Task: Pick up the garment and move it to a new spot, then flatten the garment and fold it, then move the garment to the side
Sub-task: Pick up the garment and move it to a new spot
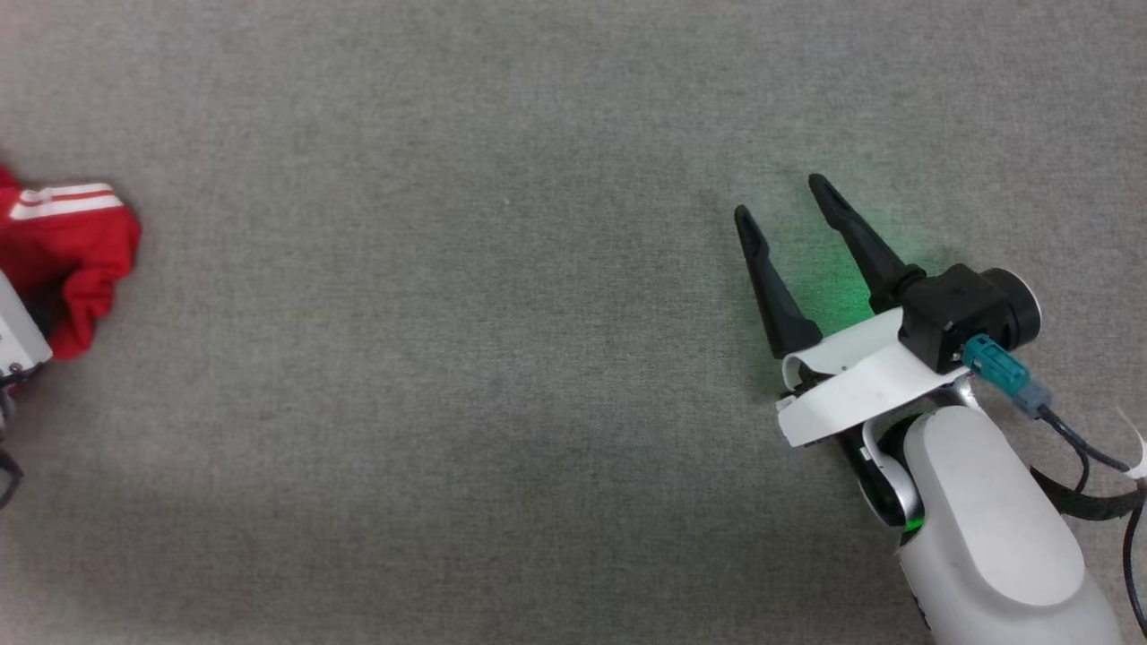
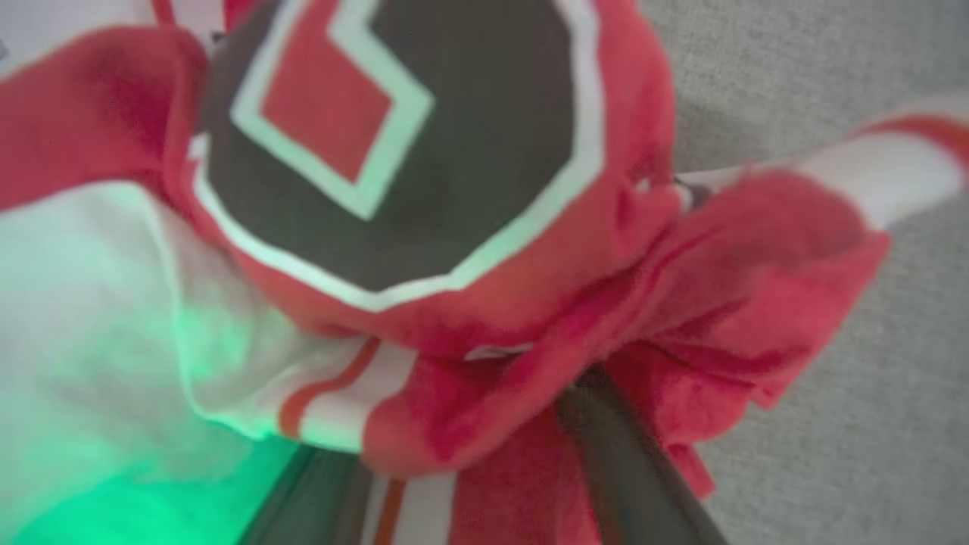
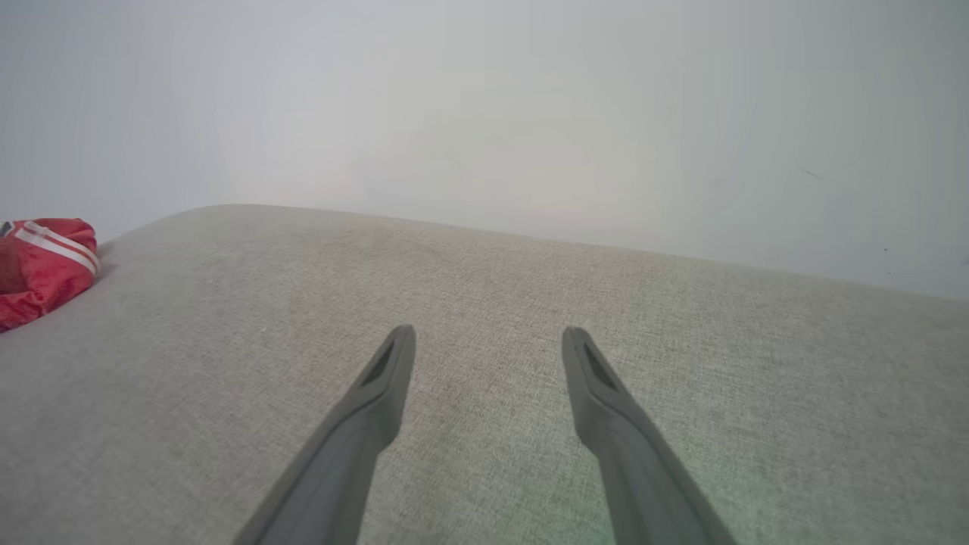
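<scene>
The garment (image 2: pixel 424 166) is a bunched red jersey with white panels, thin stripes and a black white-outlined numeral, blurred and close in the left wrist view. My left gripper (image 2: pixel 484 378) is closing on it: the two dark fingers (image 2: pixel 628 469) run up into the folds and their tips are hidden. In the head view a red, white-striped lump of the garment (image 1: pixel 67 260) sits at the far left edge beside my left arm's pale wrist (image 1: pixel 18 336). My right gripper (image 1: pixel 780 199) hovers open and empty at the right, far from the garment (image 3: pixel 45 265).
A grey fabric surface (image 1: pixel 502 358) spreads across the whole head view. In the right wrist view its far edge (image 3: pixel 530 238) meets a pale wall (image 3: pixel 484 113). Dark cables (image 1: pixel 1075 448) trail from my right wrist.
</scene>
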You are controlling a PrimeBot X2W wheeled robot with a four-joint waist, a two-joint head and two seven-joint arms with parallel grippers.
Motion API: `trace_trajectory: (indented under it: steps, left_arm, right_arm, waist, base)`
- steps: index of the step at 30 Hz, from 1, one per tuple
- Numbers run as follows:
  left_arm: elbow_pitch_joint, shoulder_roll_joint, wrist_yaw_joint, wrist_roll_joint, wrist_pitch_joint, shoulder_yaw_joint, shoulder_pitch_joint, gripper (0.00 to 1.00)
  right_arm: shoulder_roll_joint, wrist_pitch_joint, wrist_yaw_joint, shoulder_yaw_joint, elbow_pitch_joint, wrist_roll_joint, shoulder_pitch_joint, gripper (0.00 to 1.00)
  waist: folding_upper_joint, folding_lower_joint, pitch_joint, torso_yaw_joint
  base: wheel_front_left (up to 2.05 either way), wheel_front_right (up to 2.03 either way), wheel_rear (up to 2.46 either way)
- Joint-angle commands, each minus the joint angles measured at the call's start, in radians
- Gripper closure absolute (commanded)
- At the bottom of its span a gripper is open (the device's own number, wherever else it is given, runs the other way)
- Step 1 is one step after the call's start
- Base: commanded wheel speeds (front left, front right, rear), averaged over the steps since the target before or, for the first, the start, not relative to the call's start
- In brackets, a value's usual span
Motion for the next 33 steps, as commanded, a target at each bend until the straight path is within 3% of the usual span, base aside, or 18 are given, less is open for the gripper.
trace_trajectory:
  steps: [1,6,12,14,21,28,31,33]
  left_arm:
    - [0.008,-0.108,-0.005,-0.007,0.017,-0.048,0.054,1.0]
    - [-0.018,-0.092,-0.008,-0.047,-0.064,-0.063,0.052,1.0]
    - [-0.123,-0.009,-0.006,-0.039,-0.203,-0.126,0.014,1.0]
    - [-0.173,0.025,-0.002,-0.031,-0.225,-0.163,-0.005,1.0]
    - [-0.414,0.049,-0.003,0.011,-0.251,-0.359,-0.105,1.0]
    - [-0.626,0.005,-0.002,0.094,-0.241,-0.617,-0.276,1.0]
    - [-0.67,-0.022,-0.002,0.193,-0.278,-0.769,-0.369,1.0]
    - [-0.686,-0.055,-0.002,0.225,-0.316,-0.811,-0.411,1.0]
  right_arm:
    - [0.001,-0.001,0.0,0.006,-0.003,-0.003,-0.006,0.0]
    - [-0.002,-0.001,0.0,0.0,-0.005,0.009,0.016,0.0]
    - [0.0,-0.001,0.0,-0.025,0.008,0.026,0.054,0.0]
    - [0.004,-0.001,0.0,-0.035,0.009,0.035,0.069,0.0]
    - [0.02,-0.001,0.0,-0.082,-0.01,0.058,0.114,0.0]
    - [0.037,-0.001,0.0,-0.129,-0.053,0.079,0.136,0.0]
    - [0.042,-0.001,0.0,-0.155,-0.074,0.089,0.138,0.0]
    - [0.044,-0.001,0.0,-0.173,-0.089,0.098,0.139,0.0]
  waist:
    - [0.0,0.0,0.005,-0.007]
    - [0.0,0.0,-0.052,0.02]
    - [0.0,0.0,-0.15,0.052]
    - [0.0,0.0,-0.176,0.055]
    - [0.0,0.0,-0.223,0.017]
    - [0.0,0.0,-0.189,-0.086]
    - [0.0,0.0,-0.161,-0.138]
    - [0.0,0.0,-0.142,-0.174]
  base:
    - [0.0,0.0,0.0]
    - [0.0,0.0,0.0]
    - [0.0,0.0,0.0]
    - [0.0,0.0,0.0]
    - [0.0,0.0,0.0]
    - [0.0,0.0,0.0]
    - [0.0,0.0,0.0]
    - [0.0,0.0,0.0]
